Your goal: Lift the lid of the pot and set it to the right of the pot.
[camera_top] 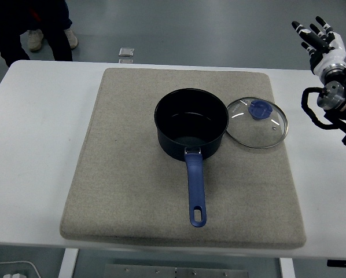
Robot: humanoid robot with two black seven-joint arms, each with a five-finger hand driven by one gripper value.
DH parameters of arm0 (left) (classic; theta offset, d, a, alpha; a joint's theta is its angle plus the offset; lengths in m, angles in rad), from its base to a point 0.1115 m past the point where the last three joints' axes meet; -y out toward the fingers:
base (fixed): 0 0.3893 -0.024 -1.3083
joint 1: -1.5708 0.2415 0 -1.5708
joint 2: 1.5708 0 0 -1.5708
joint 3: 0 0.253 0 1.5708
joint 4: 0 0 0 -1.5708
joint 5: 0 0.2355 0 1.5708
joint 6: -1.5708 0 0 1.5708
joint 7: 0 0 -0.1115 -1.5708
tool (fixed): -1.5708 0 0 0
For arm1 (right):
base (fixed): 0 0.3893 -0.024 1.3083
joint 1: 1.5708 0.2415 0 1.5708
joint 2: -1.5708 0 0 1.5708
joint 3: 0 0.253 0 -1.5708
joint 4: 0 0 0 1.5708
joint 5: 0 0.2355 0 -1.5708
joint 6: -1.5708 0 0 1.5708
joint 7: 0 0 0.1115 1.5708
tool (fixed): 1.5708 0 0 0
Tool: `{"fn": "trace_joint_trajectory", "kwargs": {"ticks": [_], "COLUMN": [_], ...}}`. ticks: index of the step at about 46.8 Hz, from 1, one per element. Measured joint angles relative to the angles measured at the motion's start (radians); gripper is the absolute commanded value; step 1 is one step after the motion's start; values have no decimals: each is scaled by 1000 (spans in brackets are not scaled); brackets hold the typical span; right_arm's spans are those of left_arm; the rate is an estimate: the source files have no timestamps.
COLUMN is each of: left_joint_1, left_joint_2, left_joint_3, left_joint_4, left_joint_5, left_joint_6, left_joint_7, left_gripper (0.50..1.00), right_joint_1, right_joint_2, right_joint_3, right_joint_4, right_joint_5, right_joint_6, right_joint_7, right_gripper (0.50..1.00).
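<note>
A dark blue pot point(191, 123) with a long blue handle pointing toward me sits uncovered on the grey mat point(121, 174). Its glass lid point(257, 122), with a blue knob, lies flat on the mat just right of the pot, its rim touching or nearly touching the pot's side. My right hand point(317, 39) is raised at the far right edge, well away from the lid, fingers spread and holding nothing. My left arm is out of view.
The mat covers the middle of the white table point(34, 145). A person's legs and shoes point(48, 37) stand beyond the table's far left corner. A small grey object point(125, 52) lies on the floor behind the table.
</note>
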Motion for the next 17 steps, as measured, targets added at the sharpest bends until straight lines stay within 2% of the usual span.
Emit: {"fn": "trace_joint_trajectory", "kwargs": {"ticks": [17], "left_joint_1": [0], "left_joint_2": [0], "left_joint_3": [0], "left_joint_4": [0], "left_joint_5": [0], "left_joint_6": [0], "left_joint_7": [0], "left_gripper": [1000], "right_joint_1": [-2], "right_joint_2": [7], "right_joint_3": [-1], "right_joint_4": [0], "right_joint_5": [-61], "right_joint_6": [-7], "right_joint_7": [14], "right_gripper": [917]}}
